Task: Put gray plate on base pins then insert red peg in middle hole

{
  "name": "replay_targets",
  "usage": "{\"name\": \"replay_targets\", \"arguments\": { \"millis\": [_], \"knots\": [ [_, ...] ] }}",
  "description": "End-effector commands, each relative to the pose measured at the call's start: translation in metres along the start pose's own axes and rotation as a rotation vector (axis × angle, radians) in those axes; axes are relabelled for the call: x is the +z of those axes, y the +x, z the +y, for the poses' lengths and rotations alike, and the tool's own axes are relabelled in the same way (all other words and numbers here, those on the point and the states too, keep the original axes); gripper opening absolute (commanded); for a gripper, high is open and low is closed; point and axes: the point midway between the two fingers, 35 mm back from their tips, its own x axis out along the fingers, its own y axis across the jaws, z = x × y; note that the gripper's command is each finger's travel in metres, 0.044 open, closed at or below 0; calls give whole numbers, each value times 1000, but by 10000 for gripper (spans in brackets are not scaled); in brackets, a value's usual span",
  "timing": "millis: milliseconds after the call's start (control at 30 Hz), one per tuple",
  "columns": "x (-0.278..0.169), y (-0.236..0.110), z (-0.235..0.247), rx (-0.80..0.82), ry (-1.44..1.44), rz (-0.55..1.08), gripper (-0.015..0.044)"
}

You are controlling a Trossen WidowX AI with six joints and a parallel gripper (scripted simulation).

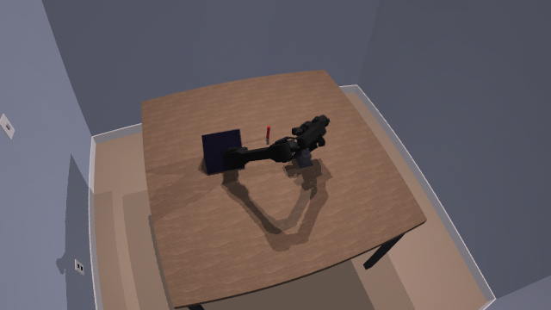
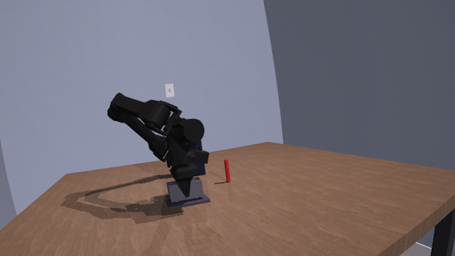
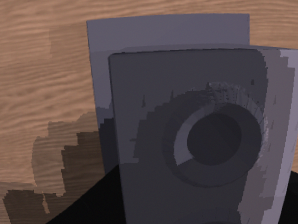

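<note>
My gripper point(image 1: 302, 151) point(image 2: 185, 190) is shut on the gray plate point(image 1: 306, 161) point(image 2: 195, 188) point(image 3: 147, 129) and holds it about level, its underside down at the dark gray base point(image 2: 190, 203) point(image 3: 166, 30). In the wrist view the plate fills most of the frame. The base's pins are hidden. The red peg point(image 1: 268, 133) point(image 2: 227, 171) stands upright on the table, a short way from the base.
The wooden table point(image 1: 258, 224) point(image 2: 320, 199) bears a dark navy square mat point(image 1: 215, 144) under the arm's foot. Tall blue-gray walls point(image 1: 91, 172) border the floor around the table.
</note>
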Motion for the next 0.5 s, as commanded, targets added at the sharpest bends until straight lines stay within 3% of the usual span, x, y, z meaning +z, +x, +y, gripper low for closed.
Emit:
{"name": "replay_targets", "arguments": {
  "millis": [0, 133, 467],
  "knots": [
    [0, -1, 0, -2, 0, 0, 0],
    [0, -1, 0, -2, 0, 0, 0],
    [0, -1, 0, -2, 0, 0, 263]
  ]
}}
